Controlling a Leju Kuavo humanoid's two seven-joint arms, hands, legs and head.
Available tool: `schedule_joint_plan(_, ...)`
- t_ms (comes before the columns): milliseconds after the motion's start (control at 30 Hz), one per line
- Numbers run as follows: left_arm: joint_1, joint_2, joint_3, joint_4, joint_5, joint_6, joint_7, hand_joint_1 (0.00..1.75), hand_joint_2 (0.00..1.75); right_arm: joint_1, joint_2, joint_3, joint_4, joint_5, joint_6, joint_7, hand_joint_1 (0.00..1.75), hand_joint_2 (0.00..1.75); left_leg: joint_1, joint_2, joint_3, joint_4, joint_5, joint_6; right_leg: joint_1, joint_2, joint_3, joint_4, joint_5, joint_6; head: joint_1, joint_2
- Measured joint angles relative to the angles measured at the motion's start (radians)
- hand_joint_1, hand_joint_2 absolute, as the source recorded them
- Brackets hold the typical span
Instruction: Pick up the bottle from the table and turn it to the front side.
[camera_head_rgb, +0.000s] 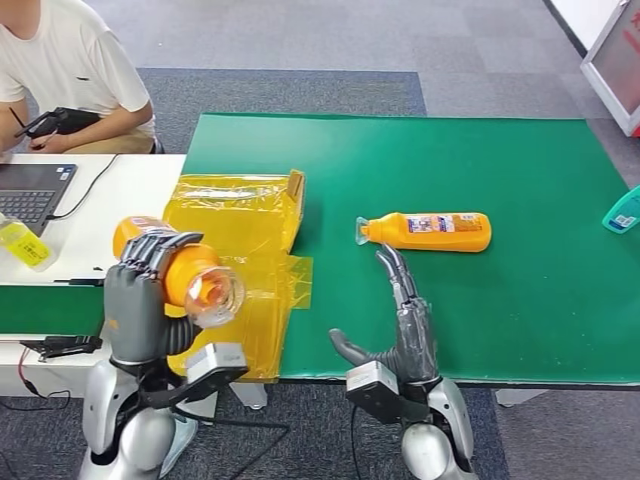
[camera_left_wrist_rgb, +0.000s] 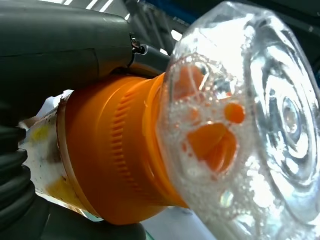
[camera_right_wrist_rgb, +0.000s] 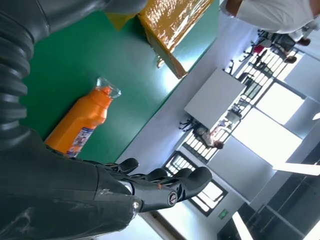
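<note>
1. Above the near-left corner of the green-covered table: orange plastic bottle with a clear dome cap held off the surface in the left hand, cap end toward the camera.
2. Left hand state: fingers wrapped over the bottle body, firm grasp. Confirmed in the left wrist view: ribbed orange collar and foam-flecked clear cap close to the lens, grey thumb alongside.
3. Task status: pick-up judged complete for this bottle. Turn to the front side judged unfinished or unverifiable, since the label face is mostly hidden by the fingers.
4. On the mat, right of centre: second orange plastic bottle with printed label lying flat, cap pointing toward the yellow plastic-wrapped box. Not touched by either hand.
5. Right hand state: fingers extended and apart, holding nothing, near the lying bottle but clear of it.
6. Remaining work, as judged: rotate the held bottle until the front label faces out; possibly handle the lying bottle afterwards.
7. Writing: blue-and-white label band on the lying bottle, text too small to read. No brand legible on the held bottle.
8. Beyond the table: seated person in a white shirt beside a laptop.
</note>
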Motion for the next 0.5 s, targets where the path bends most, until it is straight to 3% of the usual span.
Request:
schedule_joint_plan(133, -0.127, 0.026, 0.029, 0.185, -0.260, -0.009, 0.110, 1.75, 1.75, -0.048, 0.000, -0.001, 0.022, -0.019, 0.032, -0.025, 0.00, 1.75, 0.000, 0.000, -0.001, 0.000, 0.002, -0.001, 0.000, 0.000, 0.000, 0.000, 0.002, 0.000, 0.000, 0.000)
schedule_joint_plan(333, -0.332, 0.028, 0.062, 0.463, -0.175, -0.107, 0.139, 1.75, 1.75, -0.089, 0.000, 0.012, 0.053, -0.037, 0.061, -0.039, 0.00, 1.75, 0.000, 0.000, -0.002, 0.000, 0.004, 0.000, 0.000, 0.000, -0.002, 0.000, 0.003, 0.000, 0.000, 0.000)
schedule_joint_plan(500, -0.490, 0.001, 0.055, 0.716, -0.280, -0.170, 0.231, 1.75, 1.75, -0.106, 0.000, 0.019, 0.060, -0.037, 0.078, -0.046, 0.00, 1.75, 0.000, 0.000, -0.003, 0.000, 0.004, 0.000, -0.001, 0.000, -0.003, 0.000, 0.004, 0.001, 0.000, 0.000)
